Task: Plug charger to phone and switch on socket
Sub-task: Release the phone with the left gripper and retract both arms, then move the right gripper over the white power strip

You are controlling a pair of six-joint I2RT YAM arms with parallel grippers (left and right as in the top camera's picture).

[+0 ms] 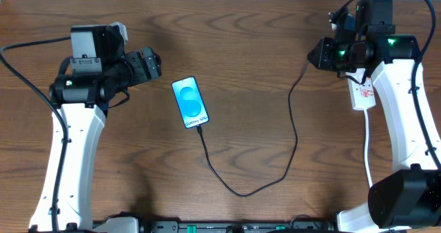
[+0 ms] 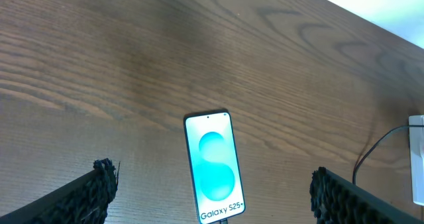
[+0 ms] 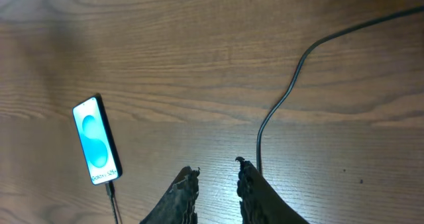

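One glossy slab phone (image 1: 190, 102) — woodgrain table (image 1: 262, 47).

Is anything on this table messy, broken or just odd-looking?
Nothing looks broken or spilled. The phone lies flat and slightly slanted, screen lit, with the charger cable running from its bottom edge in a loose loop across the wood towards the socket under the right arm. That slack curve is the only untidy thing.

Two white-shelled arms (image 1: 69, 150) with black joint housings and black wrist blocks. Green lights glowing on right arm (image 1: 396, 102) above the socket (image 1: 363, 94), one on left. Thin black cables looping off both wrists. Fingers (image 3: 182, 197) black, rough-textured, ragged at the tips.
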